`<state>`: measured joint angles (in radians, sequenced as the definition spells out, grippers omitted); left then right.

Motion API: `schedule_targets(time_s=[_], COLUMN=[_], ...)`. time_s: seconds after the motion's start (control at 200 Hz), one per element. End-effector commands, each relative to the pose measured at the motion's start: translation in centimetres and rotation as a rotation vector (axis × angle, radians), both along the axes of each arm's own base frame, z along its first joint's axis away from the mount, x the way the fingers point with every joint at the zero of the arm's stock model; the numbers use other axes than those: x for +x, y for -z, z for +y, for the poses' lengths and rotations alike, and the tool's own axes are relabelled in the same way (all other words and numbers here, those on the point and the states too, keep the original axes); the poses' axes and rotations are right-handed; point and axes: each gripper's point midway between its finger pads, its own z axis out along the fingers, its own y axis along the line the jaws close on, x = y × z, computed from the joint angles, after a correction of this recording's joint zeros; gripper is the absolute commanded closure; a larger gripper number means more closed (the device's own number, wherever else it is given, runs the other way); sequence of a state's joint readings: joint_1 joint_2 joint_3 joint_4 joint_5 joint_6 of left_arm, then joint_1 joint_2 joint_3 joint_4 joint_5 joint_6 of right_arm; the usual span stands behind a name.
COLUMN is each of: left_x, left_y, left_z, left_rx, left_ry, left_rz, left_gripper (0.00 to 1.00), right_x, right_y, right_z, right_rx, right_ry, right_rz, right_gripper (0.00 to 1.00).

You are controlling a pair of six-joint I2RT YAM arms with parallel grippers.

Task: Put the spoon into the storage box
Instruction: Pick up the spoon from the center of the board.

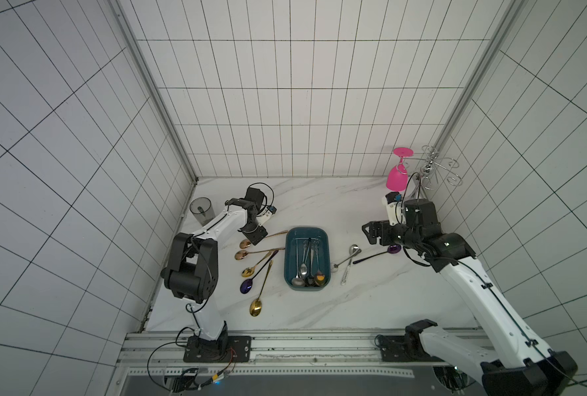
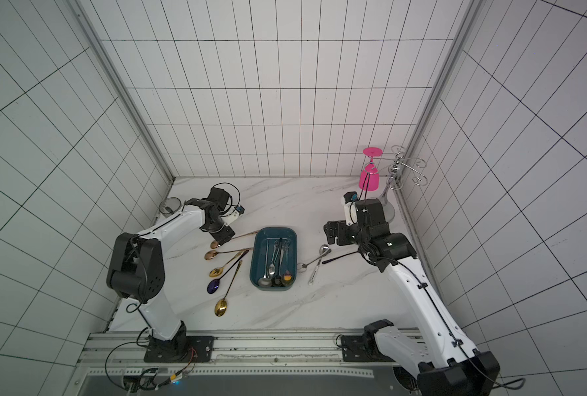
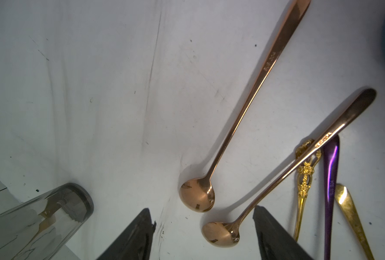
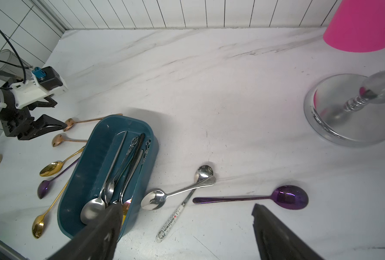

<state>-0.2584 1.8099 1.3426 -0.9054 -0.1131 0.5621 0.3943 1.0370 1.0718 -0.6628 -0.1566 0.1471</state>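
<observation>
Left gripper point(image 3: 201, 209) hovers with jaws partly spread, empty, over the bowls of two rose-gold spoons point(image 3: 252, 96) lying on the counter just left of the storage box point(image 1: 289, 264). Risk: the bowls sit close together, so closing could pinch both or skid off. One handle lies across the ornate gold spoon point(image 3: 305, 177) and may drag it. Spoons are thin, glossy and long-handled, with small round bowls. Right gripper point(image 4: 187, 209) is wide open, empty.

Left claw point(image 1: 253, 238) angles steeply downward, jaws parted; right claw point(image 1: 369, 235) points inward, higher, jaws spread wide, gripping nothing.
</observation>
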Motion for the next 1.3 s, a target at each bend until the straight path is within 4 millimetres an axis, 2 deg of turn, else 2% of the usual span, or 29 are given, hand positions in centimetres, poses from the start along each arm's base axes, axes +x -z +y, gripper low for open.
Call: schedule_targets(time_s=[0.0, 0.35, 0.59, 0.715, 0.894, 1.164, 1.294], left_x=[0.7, 0.5, 0.4, 0.4, 0.2, 0.4, 0.5], left_y=[0.0, 4.3, 6.1, 6.7, 7.4, 8.5, 8.9], left_z=[-0.5, -0.2, -0.3, -0.2, 0.1, 0.6, 0.9], left_rx=[0.013, 0.066, 0.074, 0.078, 0.080, 0.073, 0.078], left_ry=[0.031, 0.076, 0.084, 0.087, 0.088, 0.081, 0.082], left_rz=[0.002, 0.097, 0.141, 0.163, 0.195, 0.233, 0.247], left_gripper=[0.31, 0.38, 0.47, 0.50, 0.62, 0.67, 0.79], right_x=[-0.5, -0.4, -0.5, -0.7, -0.7, -0.7, -0.7], right_y=[1.1, 1.1, 1.1, 1.0, 0.8, 0.8, 0.9], right_z=[-1.0, -1.2, -1.3, -1.5, -1.6, -1.6, -1.6], right_rx=[-0.018, -0.020, -0.022, -0.022, -0.027, -0.024, -0.028], right_ry=[0.016, 0.017, 0.020, 0.025, 0.026, 0.028, 0.024], right_rz=[0.017, 0.023, 0.022, 0.016, 0.011, 0.012, 0.016], right_gripper=[0.06, 0.06, 0.06, 0.06, 0.06, 0.06, 0.06])
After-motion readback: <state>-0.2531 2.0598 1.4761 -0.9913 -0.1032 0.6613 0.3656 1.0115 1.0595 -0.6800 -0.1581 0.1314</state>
